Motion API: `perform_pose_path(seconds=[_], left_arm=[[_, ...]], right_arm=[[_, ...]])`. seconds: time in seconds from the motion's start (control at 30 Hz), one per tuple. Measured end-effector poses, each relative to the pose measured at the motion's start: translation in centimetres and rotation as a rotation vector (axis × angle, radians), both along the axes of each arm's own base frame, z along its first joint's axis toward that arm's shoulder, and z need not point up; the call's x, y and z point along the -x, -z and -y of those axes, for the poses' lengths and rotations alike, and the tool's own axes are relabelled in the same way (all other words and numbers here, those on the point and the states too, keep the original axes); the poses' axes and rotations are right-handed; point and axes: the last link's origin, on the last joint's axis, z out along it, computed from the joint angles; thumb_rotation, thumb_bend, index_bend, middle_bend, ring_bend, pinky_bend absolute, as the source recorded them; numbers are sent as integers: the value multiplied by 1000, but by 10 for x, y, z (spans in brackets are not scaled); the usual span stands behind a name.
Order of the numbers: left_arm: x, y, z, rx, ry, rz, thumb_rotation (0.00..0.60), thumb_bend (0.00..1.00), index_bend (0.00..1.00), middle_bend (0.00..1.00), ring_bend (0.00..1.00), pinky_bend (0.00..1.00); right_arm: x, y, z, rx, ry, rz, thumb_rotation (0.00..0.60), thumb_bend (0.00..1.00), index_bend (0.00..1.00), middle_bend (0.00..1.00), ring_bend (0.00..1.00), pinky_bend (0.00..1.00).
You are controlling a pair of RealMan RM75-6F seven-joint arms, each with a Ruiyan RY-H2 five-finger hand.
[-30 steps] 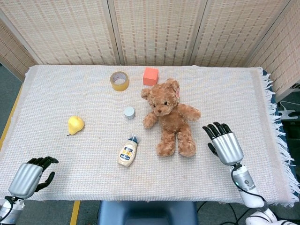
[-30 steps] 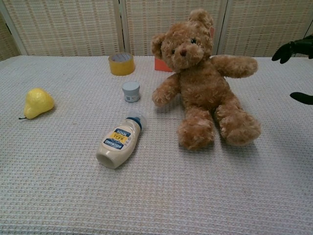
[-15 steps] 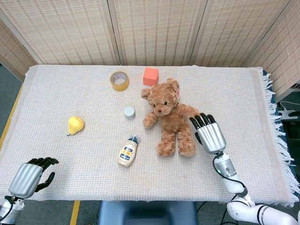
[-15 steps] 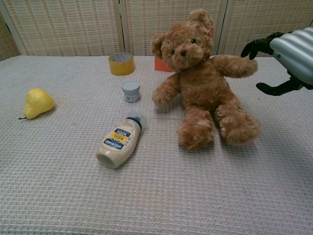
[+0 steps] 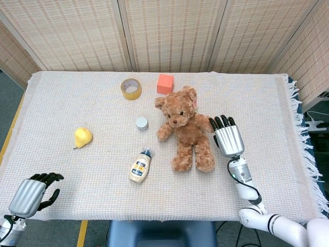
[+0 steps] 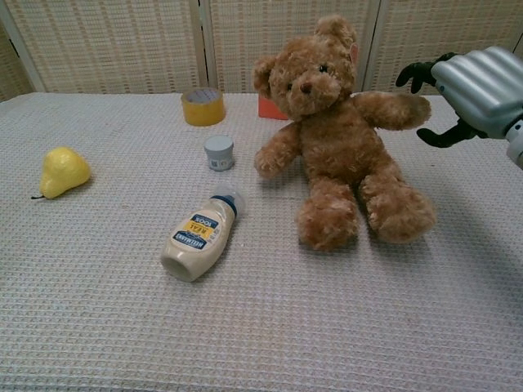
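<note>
A brown teddy bear (image 5: 186,129) (image 6: 340,137) sits mid-table, facing me with arms spread. My right hand (image 5: 226,138) (image 6: 467,88) hovers just beside the bear's outstretched arm, fingers apart and holding nothing, with its dark fingertips (image 6: 415,73) close to the paw. My left hand (image 5: 31,193) hovers above the table's near left corner, fingers loosely curled and apart, empty; the chest view does not show it. A mayonnaise bottle (image 5: 140,166) (image 6: 199,236) lies on its side in front of the bear.
A yellow pear (image 5: 82,137) (image 6: 63,172) lies at the left. A tape roll (image 5: 131,88) (image 6: 203,106) and an orange block (image 5: 165,83) stand at the back. A small grey jar (image 5: 142,123) (image 6: 219,152) sits beside the bear. The cloth's fringed edge (image 5: 304,139) runs along the right.
My right hand has moved left and forward, from the open cloth at the right to beside the bear's arm. The left hand and all objects have stayed put.
</note>
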Motion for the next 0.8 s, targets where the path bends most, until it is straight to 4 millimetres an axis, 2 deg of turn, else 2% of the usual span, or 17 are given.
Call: perform_pose_path(seconds=[0.5,0.8], left_arm=[[0,-2,0,-6,-2,7,600,429,373,418,439,487],[0,-2,0,-4,1,12,600,428,373,418,439,487]], right_arm=[[10,17,22,36,7,-16,600,223,283,334,256,386],[9,24,23,53,-26,-8,600,213,331,381,306,460]])
